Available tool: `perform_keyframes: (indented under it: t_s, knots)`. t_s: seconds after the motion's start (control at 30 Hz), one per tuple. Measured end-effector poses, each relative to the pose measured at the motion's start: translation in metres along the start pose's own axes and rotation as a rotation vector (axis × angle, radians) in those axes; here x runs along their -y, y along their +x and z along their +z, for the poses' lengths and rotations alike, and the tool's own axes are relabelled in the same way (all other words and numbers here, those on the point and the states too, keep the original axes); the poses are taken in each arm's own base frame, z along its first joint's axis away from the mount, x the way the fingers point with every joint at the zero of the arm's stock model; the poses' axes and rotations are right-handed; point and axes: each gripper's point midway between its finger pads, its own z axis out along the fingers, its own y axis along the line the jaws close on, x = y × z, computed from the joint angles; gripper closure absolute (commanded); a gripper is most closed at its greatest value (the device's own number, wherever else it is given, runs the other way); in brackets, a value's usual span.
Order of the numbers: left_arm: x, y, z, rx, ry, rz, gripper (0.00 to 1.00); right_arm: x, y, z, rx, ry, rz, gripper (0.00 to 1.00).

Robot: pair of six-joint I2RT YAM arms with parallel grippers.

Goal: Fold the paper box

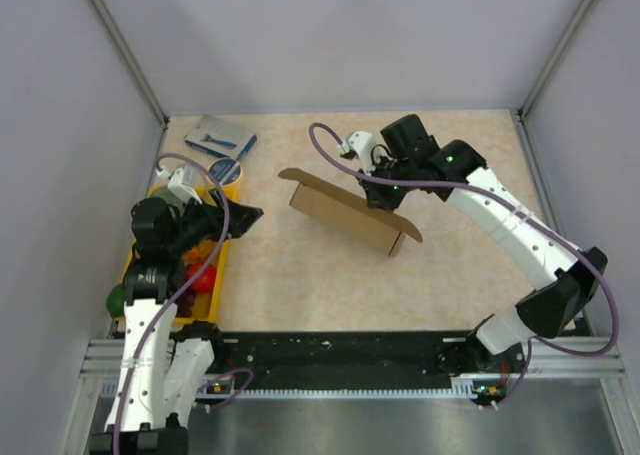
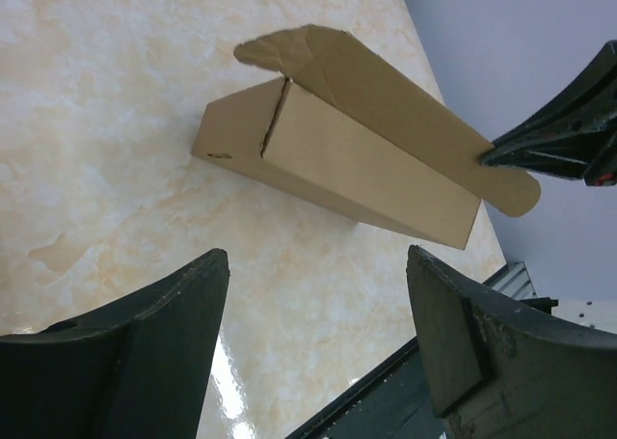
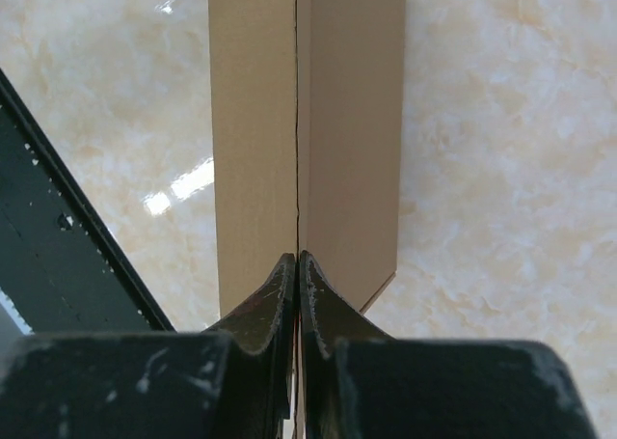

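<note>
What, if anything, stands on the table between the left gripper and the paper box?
Nothing visible. Only bare table lies between the open left gripper and the paper box. The right gripper pinches its raised flap, off that path.

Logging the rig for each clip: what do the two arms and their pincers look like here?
The left arm and right arm have white link shells and black joint housings. A mauve cable loops loosely along each. A small green light glows on the right arm. The left pincer and right pincer have black, tapered fingers with pale scuffs.
</note>
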Motion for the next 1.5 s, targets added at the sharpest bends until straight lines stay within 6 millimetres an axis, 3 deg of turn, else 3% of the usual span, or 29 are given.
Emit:
perform_keyframes:
  t_s: [0.2, 0.3, 0.47, 0.6, 0.63, 0.73, 0.8, 0.87, 0.97, 1.13, 1.3, 1.5]
  knots:
    - [0.005, 0.006, 0.007, -0.034, 0.041, -0.01, 0.19, 0.019, -0.007, 0.004, -0.002, 0.038, 0.016, 1.0]
    - [0.014, 0.02, 0.017, -0.09, 0.082, -0.002, 0.16, 0.027, -0.007, 0.008, -0.011, 0.066, 0.007, 1.0]
    - [0.026, 0.058, 0.044, -0.235, 0.11, 0.025, 0.31, 0.05, -0.007, 0.01, -0.03, 0.175, -0.016, 0.99]
    - [0.014, 0.065, 0.062, -0.251, 0.054, 0.0, 0.29, 0.064, -0.004, 0.013, -0.053, 0.247, -0.026, 0.95]
    - [0.011, 0.063, 0.064, -0.24, 0.041, -0.006, 0.21, 0.066, -0.004, 0.013, -0.057, 0.256, -0.027, 0.94]
    - [0.008, 0.053, 0.072, -0.197, 0.025, -0.007, 0.09, 0.069, -0.003, 0.014, -0.058, 0.272, -0.033, 0.86]
    - [0.009, 0.045, 0.078, -0.184, 0.013, -0.005, 0.07, 0.07, -0.002, 0.015, -0.062, 0.273, -0.032, 0.78]
    - [0.011, 0.031, 0.087, -0.18, 0.008, 0.002, 0.08, 0.07, 0.002, 0.018, -0.071, 0.271, -0.029, 0.74]
    - [0.013, -0.004, 0.108, -0.169, 0.019, 0.007, 0.19, 0.069, 0.007, 0.021, -0.087, 0.268, -0.026, 0.75]
    - [-0.014, -0.045, 0.128, -0.146, -0.005, 0.037, 0.18, 0.07, 0.012, 0.025, -0.099, 0.266, -0.013, 0.81]
    - [-0.02, -0.049, 0.134, -0.174, 0.036, 0.187, 0.25, 0.068, 0.01, 0.027, -0.089, 0.25, -0.002, 1.0]
    - [-0.011, -0.062, 0.151, -0.188, 0.168, 0.421, 0.33, 0.066, 0.008, 0.029, -0.06, 0.197, 0.024, 1.0]
